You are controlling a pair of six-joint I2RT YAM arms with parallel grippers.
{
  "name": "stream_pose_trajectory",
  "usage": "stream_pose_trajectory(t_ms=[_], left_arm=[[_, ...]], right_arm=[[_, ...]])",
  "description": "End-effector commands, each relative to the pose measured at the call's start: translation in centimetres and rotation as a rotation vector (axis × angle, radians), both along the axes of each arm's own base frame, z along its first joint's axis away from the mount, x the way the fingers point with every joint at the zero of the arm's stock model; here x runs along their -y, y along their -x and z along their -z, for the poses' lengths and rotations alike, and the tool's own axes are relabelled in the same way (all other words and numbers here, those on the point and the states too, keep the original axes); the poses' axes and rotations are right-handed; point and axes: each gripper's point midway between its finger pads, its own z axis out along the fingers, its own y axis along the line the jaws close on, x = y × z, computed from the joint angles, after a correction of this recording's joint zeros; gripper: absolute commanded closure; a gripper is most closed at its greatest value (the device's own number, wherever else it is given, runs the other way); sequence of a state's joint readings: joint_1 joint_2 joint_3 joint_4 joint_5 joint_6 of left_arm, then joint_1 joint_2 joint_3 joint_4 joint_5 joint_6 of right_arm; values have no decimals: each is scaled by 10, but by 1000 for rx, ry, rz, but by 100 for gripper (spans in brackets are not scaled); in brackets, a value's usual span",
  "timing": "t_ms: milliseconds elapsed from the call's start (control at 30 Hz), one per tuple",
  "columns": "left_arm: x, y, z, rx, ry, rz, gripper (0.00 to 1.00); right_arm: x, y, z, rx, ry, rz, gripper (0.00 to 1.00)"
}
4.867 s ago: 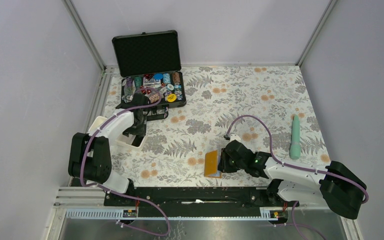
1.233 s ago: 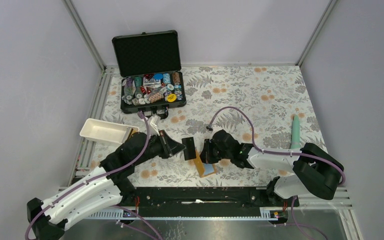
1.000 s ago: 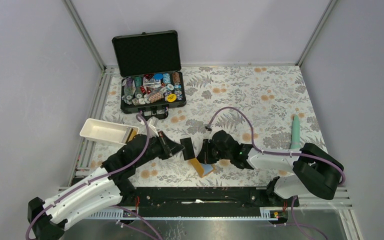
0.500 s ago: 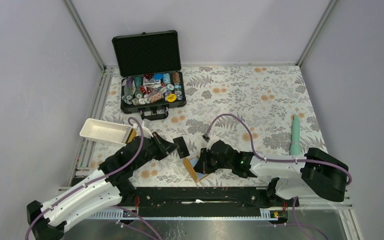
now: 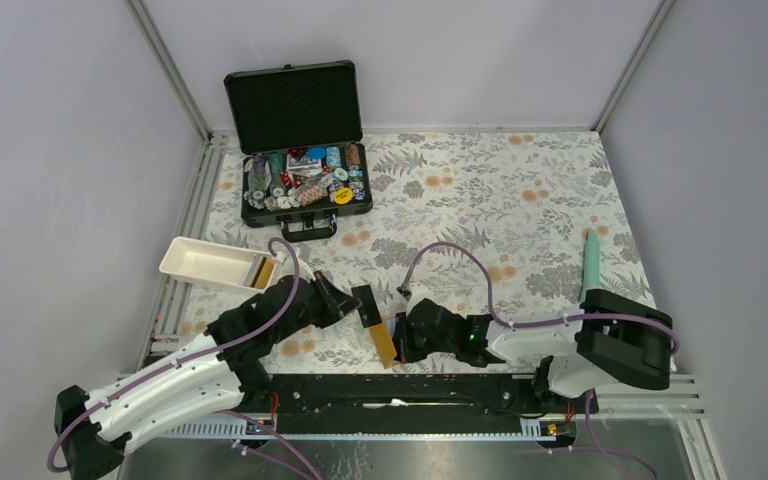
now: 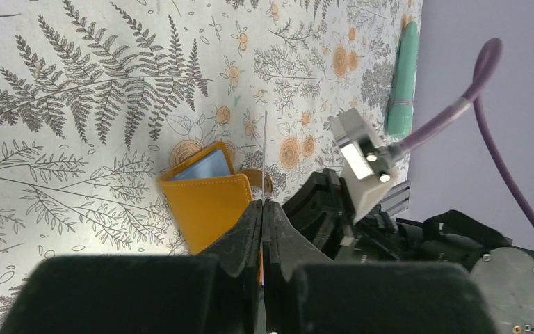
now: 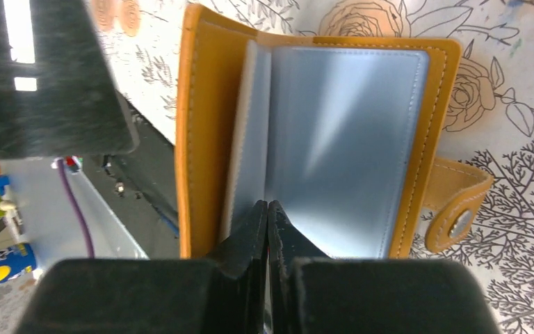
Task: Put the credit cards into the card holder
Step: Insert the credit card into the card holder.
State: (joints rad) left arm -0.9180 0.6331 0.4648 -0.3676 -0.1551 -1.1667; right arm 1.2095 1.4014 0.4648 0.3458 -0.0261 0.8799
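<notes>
Jaws closed on both sides: left gripper (image 5: 345, 300) pinches the black credit card (image 5: 364, 303) by one end, light, stiff and likely slick, just left of the open card holder (image 5: 384, 341) at the table's (image 5: 520, 190) near edge, whose floppy sleeve (image 7: 348, 139) the right gripper (image 5: 405, 335) clamps.

Left claw (image 5: 348, 300) swung from tray (image 5: 192, 262) to centre, now pinching black card (image 5: 364, 304) just beside wallet (image 5: 385, 342). Right claw (image 5: 405, 336) pulled wallet left and toward the near edge; wallet now stands open, sleeves showing.
</notes>
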Motion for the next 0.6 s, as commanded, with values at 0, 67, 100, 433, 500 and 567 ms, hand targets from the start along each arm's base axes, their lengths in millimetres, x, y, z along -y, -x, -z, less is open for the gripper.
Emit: stream_pose_trajectory(t_ms=[0,67,100,433,500,567], left_arm=[[4,-5,-20,31,42,-27,100],[6,-1,-19,28,42,-14,100],[7,0,-19,27,39,-10,100],[-6,-2,-40,78,37,-49,100],[-13,-3,-48,102,36,-68,100],[-18,-4,-55,125,28,-80,100]], right_arm=[[-16,-12,-2,64,2,43,99],[-16,-13,4,68,23,50,100],[-15,-13,7,69,31,56,100],[-15,-16,-4,105,21,87,93],[-19,-15,-13,118,-4,77,90],[-22,-13,-21,134,-27,62,87]])
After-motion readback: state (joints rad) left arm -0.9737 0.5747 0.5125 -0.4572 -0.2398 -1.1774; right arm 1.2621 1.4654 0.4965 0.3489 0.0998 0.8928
